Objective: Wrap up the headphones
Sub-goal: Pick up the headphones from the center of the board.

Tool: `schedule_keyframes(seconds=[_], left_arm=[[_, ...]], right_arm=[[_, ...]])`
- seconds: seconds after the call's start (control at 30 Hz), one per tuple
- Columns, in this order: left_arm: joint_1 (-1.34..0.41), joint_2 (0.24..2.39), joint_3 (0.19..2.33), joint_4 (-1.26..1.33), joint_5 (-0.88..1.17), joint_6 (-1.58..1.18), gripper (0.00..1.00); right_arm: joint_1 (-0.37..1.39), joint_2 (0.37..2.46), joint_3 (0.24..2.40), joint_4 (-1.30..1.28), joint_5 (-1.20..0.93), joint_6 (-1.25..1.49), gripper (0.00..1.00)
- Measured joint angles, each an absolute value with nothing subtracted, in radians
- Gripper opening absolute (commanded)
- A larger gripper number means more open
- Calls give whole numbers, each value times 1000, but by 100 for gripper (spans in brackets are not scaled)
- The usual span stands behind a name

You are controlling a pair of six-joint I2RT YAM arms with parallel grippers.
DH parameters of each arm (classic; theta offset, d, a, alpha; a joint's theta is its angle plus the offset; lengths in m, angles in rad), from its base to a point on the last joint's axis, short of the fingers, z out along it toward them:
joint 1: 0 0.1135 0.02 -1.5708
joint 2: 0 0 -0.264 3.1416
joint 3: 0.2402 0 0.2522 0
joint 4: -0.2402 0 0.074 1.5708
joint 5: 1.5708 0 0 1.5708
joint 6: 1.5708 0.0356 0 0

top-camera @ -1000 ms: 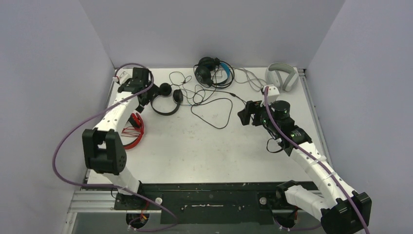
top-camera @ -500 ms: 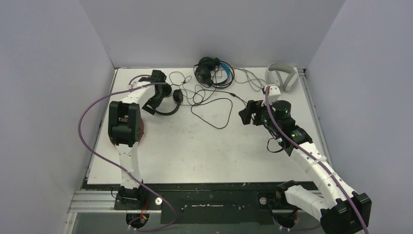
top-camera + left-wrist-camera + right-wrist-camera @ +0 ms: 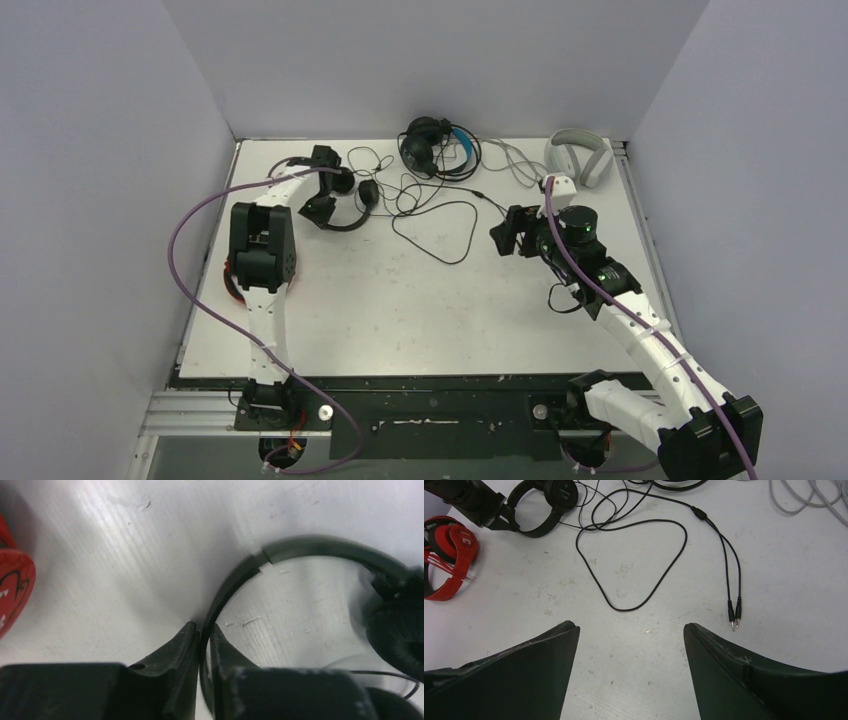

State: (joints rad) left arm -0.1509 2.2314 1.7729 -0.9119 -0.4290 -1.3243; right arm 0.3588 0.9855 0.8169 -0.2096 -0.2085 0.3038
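Barely started, judging from above: finds the small black headset (image 3: 345,222) in the upper left of the frame, pinched by the left gripper (image 3: 320,210), and the black-and-blue headset (image 3: 437,148) and white-grey headset (image 3: 578,156) along the top edge, thin cables loose and tangled between. Confirms in the left wrist view both fingers (image 3: 175,650) closed narrow on the thin headband (image 3: 300,545), red headset (image 3: 12,587) at far left. Shows in the right wrist view the right gripper (image 3: 629,626) wide and empty above a loose black cable (image 3: 634,565). Leaves, by the look of it, nearly all the winding to do.
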Motion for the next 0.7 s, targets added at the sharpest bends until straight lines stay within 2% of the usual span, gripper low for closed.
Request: schedule_keyframes(seconds=[0.33,0.6,0.7], left_arm=[[-143,2212,1852,-1053,-535,-1100,0],[-210,1925,1838,-1117,-705,-807,0],[-278,1796,1819,-1102,-709,-651,0]], right_arm=[[359,985,817,-210,-206,302,78],[359,985,817,-199,-242,288,78],[359,986,817,-177,-296,272,78]])
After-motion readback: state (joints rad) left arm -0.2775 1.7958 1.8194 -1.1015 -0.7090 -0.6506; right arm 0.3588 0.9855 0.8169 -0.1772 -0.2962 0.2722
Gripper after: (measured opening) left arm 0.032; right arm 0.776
